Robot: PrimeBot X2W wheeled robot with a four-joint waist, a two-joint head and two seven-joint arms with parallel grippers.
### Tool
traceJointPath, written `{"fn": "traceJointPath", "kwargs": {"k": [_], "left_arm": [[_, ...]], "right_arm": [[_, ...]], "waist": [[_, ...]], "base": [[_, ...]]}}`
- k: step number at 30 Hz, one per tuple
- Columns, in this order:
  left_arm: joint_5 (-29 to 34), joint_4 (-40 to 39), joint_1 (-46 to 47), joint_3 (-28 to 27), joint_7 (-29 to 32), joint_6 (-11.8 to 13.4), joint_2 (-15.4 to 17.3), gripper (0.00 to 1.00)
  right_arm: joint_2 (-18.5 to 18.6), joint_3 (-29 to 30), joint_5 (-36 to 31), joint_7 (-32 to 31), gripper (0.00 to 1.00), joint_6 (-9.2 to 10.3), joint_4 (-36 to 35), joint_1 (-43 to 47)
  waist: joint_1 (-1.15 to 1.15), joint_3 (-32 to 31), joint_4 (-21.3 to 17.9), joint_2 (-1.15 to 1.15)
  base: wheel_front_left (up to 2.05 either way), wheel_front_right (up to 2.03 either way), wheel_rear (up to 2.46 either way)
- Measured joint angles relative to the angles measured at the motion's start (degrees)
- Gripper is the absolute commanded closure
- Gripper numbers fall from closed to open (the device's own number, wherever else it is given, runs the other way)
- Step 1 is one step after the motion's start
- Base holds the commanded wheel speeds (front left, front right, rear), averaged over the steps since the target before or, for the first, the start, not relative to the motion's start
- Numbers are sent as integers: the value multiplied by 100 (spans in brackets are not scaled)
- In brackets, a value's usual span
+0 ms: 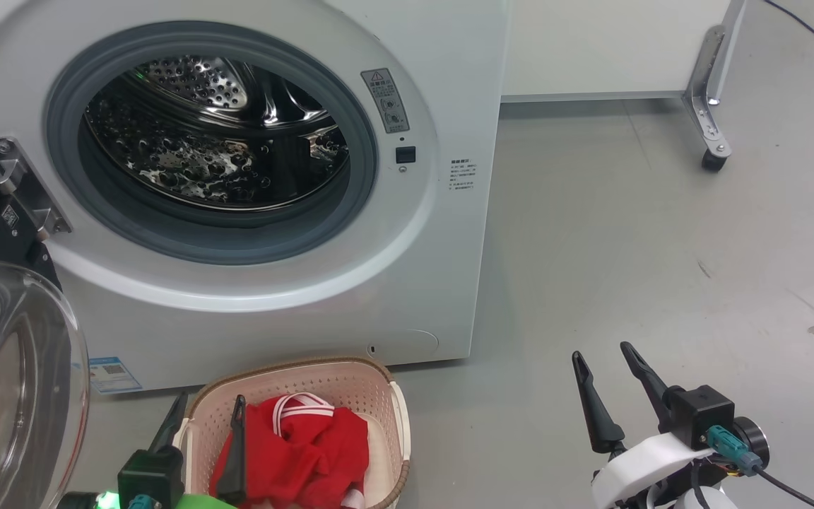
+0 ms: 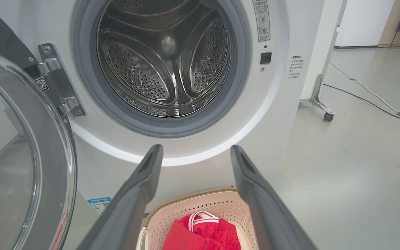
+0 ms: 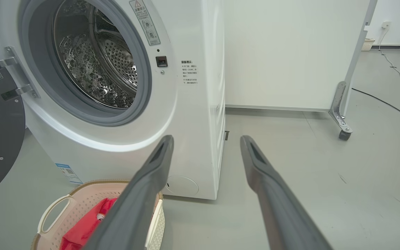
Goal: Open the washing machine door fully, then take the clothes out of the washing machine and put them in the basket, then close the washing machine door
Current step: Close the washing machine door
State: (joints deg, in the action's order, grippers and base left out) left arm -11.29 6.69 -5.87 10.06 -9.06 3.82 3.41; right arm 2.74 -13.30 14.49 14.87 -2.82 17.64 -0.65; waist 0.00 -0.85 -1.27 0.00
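Observation:
The white washing machine (image 1: pixel 442 85) stands open, its steel drum (image 1: pixel 216 134) bare inside. The washing machine door (image 1: pixel 4 367) hangs swung out at the left, glass bowl toward me. On the floor in front sits the cream basket (image 1: pixel 372 385) with the red clothes (image 1: pixel 301 445) lying in it. My left gripper (image 1: pixel 209 413) is open just above the basket's left side, with nothing between its fingers. In the left wrist view the left gripper (image 2: pixel 196 152) points at the machine's front below the drum. My right gripper (image 1: pixel 601 360) is open over the bare floor to the right.
A white partition panel (image 1: pixel 591 42) on a metal foot with a caster (image 1: pixel 714 159) stands behind the machine at the right. A black cable (image 3: pixel 384 100) runs across the grey floor beyond it.

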Motion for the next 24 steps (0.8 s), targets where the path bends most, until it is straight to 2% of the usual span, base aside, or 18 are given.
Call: {"fn": "traceJointPath", "kwargs": {"k": [24], "left_arm": [[21, -355, -129, 103, 192, 14, 66, 0]], "right_arm": [[-4, 14, 0, 0, 0, 1, -4, 0]], "waist": [[0, 55, -15, 0]], "base": [[-98, 98, 0]]}}
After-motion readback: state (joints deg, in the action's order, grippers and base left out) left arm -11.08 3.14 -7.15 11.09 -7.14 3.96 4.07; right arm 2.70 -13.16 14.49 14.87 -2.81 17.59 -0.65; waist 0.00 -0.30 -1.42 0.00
